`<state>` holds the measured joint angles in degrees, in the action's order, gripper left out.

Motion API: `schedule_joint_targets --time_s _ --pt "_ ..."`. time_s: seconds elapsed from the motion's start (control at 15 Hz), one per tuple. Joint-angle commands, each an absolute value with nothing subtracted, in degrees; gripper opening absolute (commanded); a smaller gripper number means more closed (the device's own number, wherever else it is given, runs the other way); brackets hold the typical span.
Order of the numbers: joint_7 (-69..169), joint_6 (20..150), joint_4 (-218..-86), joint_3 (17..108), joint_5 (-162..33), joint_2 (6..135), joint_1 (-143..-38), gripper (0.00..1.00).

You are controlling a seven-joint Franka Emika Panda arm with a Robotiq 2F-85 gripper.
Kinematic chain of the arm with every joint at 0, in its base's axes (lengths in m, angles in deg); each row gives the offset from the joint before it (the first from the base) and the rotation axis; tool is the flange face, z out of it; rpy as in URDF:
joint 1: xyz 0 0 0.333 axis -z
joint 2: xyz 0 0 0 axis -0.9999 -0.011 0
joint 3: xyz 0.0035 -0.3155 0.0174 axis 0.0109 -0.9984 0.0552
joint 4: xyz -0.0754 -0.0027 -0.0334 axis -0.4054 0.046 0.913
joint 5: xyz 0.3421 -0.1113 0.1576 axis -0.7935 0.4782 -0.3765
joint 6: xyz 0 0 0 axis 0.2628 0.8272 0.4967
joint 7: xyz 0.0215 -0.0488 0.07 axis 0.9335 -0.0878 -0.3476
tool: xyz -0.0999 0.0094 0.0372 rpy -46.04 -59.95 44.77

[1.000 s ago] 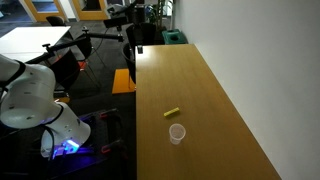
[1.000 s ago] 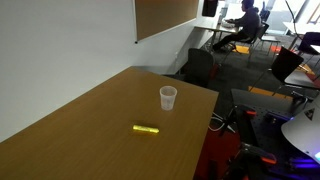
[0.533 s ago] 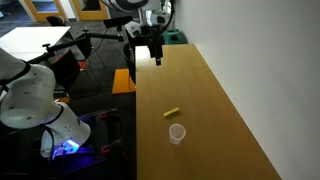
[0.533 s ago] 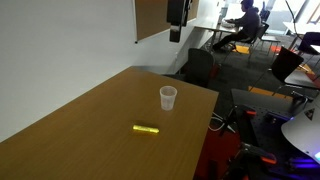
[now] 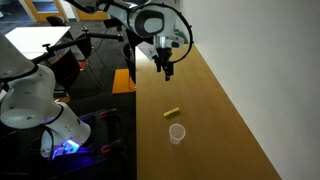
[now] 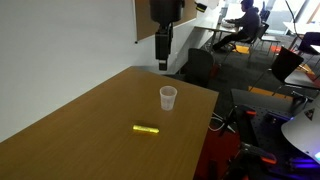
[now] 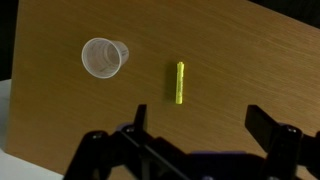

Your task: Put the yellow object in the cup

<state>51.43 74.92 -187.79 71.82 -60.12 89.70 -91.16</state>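
Observation:
The yellow object (image 5: 172,110) is a short bright stick lying flat on the wooden table (image 5: 215,110). It also shows in an exterior view (image 6: 147,128) and in the wrist view (image 7: 179,82). The translucent cup (image 5: 177,134) stands upright a little way from it, near the table's edge, also seen in an exterior view (image 6: 168,98) and in the wrist view (image 7: 104,57). My gripper (image 5: 166,70) hangs well above the table, far from both things; it also shows in an exterior view (image 6: 162,64). In the wrist view its jaws (image 7: 200,122) are wide open and empty.
The long table runs beside a white wall (image 5: 260,60). A dark board (image 6: 160,18) hangs on the wall. Office chairs and desks (image 6: 250,40) stand beyond the table's end, with robot equipment (image 5: 40,110) beside it.
The arm has swung in over the table from the far end and lowered. The yellow object and the cup have not moved.

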Motion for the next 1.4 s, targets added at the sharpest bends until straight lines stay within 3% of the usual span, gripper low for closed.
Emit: schedule_joint_targets --time_s 0.0,0.73,1.33 --pt "51.19 76.75 -186.83 71.18 -60.53 85.03 -91.92 1.00" --pt "47.80 74.94 -187.72 71.09 -58.80 82.40 -92.86 1.00" --pt "53.68 95.40 -192.25 69.61 -60.30 73.60 -91.61 1.00"
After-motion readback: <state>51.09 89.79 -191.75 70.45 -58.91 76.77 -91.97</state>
